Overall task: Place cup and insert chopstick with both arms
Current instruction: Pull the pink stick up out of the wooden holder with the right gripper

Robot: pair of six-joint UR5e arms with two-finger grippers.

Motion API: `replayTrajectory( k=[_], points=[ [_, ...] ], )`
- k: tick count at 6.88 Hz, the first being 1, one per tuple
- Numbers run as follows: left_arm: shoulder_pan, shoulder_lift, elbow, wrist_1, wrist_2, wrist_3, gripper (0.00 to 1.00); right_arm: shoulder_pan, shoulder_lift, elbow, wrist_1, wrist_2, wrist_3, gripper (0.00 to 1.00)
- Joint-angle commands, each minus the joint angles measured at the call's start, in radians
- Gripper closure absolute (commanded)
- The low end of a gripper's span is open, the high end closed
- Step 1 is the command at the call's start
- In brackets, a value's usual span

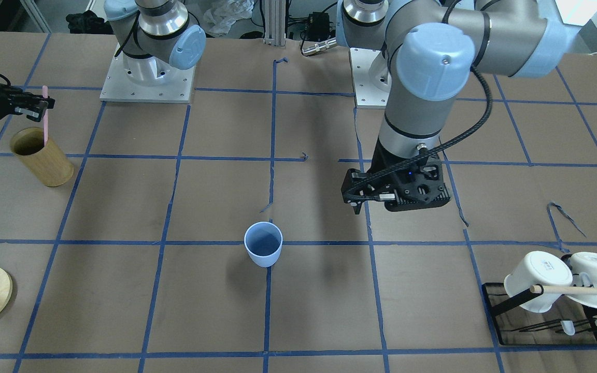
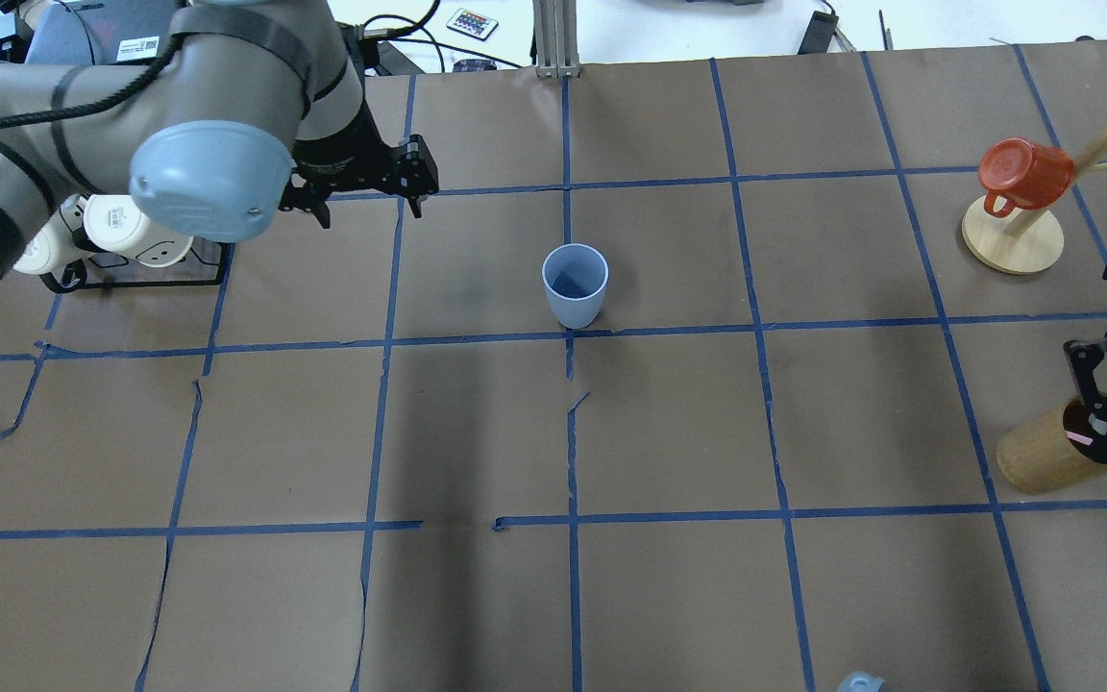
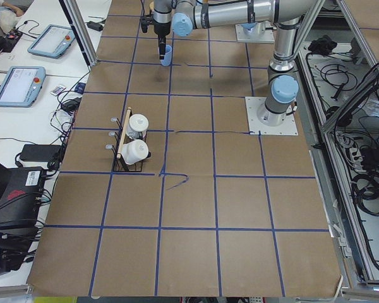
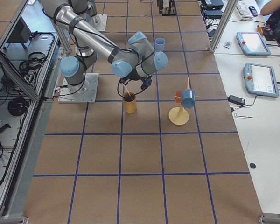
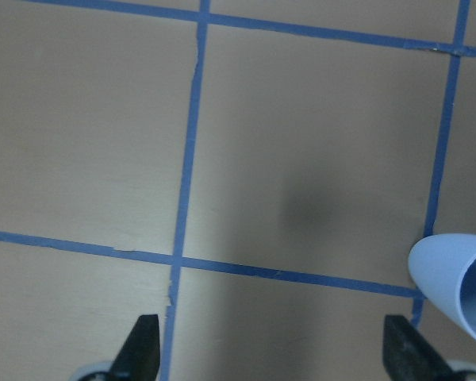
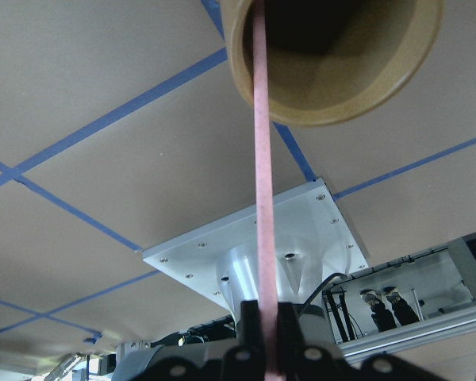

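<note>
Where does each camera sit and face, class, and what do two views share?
Front-facing: across the table, facing the robot; both bases show.
Overhead: behind the robot, looking down on the blue cup.
Exterior left: table's end, left arm nearer.
Exterior right: opposite end, right arm nearer.
Left wrist: down past open left gripper.
Right wrist: along the pink chopstick in the right gripper.
Shared: front-facing and overhead both show the cup.

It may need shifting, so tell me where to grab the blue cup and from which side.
Grip the blue cup by its wall near the rim, coming down from above, one finger inside and one outside. It stands upright with its mouth open, has no handle and narrows toward the base, so a side grip might slip.
</note>
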Motion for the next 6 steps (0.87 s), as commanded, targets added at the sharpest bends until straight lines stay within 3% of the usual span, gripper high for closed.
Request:
replayTrajectory(
  k=[1, 4, 6],
  points=[
    [0.062, 0.061, 0.004, -0.064, -0.002, 0.105, 0.00, 0.000, -0.001, -0.100, 0.143, 0.016, 0.000, 0.88],
    [0.083, 0.069, 0.002, -0.063, -0.006, 0.108, 0.00, 0.002, -0.004, -0.288, 0.411, 0.087, 0.000, 0.88],
    [0.083, 0.069, 0.004, -0.063, -0.003, 0.107, 0.00, 0.015, -0.005, -0.376, 0.519, 0.209, 0.000, 0.88]
  ],
)
